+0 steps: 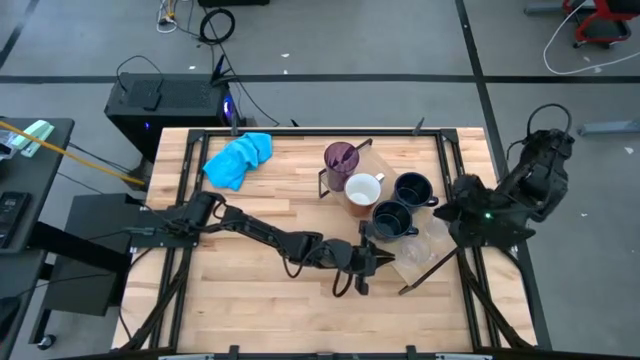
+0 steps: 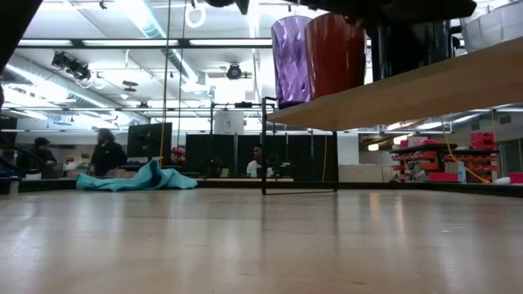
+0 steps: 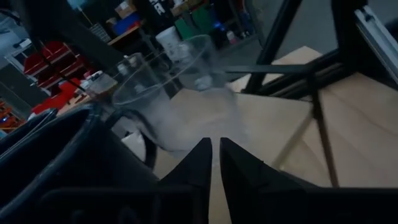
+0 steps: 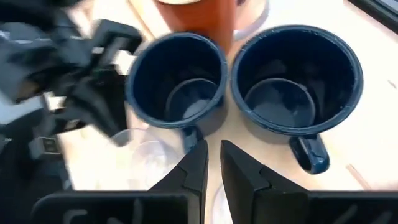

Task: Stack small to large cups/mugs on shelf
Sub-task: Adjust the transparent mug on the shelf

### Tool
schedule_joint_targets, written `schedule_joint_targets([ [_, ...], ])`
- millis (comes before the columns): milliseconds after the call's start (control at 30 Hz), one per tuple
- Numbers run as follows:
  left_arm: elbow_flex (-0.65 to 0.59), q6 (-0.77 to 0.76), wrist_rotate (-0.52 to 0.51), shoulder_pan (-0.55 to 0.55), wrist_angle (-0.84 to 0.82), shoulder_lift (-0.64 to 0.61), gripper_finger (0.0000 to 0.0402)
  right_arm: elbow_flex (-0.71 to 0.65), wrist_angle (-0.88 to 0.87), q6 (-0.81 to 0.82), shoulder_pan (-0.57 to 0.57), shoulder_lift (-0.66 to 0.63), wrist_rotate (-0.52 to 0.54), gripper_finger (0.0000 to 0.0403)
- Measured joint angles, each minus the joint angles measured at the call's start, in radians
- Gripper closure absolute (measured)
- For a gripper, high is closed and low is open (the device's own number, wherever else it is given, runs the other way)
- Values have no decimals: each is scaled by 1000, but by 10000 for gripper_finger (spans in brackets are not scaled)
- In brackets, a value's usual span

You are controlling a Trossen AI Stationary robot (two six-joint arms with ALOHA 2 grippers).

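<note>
On the shelf (image 1: 380, 165), a long wooden board on a black wire frame, stand the purple tumbler (image 1: 341, 158), the white mug (image 1: 362, 190), two navy mugs (image 1: 412, 188) (image 1: 392, 218) and the clear glasses (image 1: 415, 250). My left gripper (image 1: 377, 258) is shut beside the nearer navy mug, its fingertips (image 3: 205, 152) just short of a clear glass (image 3: 168, 87). My right gripper (image 4: 213, 155) is slightly open and hovers over the two navy mugs (image 4: 177, 78) (image 4: 295, 71). In the right wrist view the left gripper (image 4: 81, 81) shows blurred above a clear glass (image 4: 143, 158).
A bright blue cloth (image 1: 238, 158) lies at the table's far left. Black rails (image 1: 180, 180) run along the table's sides. The low view shows the shelf from below (image 2: 409, 90), with bare tabletop (image 2: 245, 245) under and before it. People sit in the room behind.
</note>
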Motion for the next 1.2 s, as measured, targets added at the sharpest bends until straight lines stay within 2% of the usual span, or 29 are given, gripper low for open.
schedule_joint_targets([
  [133,0,19,-35,-24,-58,-10,369,-13,0,-62,-69,4,-81,356],
  [267,0,15,-44,-52,-152,-40,379,-19,1,-214,-112,5,-143,367],
  [500,0,-10,108,-91,-298,-81,392,-19,1,-395,-123,-7,-152,392],
  [667,0,-5,120,-120,-333,-86,383,-19,1,-455,-123,-24,-164,395],
  [767,0,-4,120,-134,-339,-86,376,-19,1,-439,-123,-40,-168,377],
  [900,0,3,121,-144,-351,-86,381,-19,1,-422,-123,-56,-183,332],
  [1033,0,-6,121,-143,-387,-86,391,-19,0,-457,-123,-46,-264,292],
  [1200,0,-7,120,-143,-393,-86,388,-24,1,-519,-123,-8,-281,281],
])
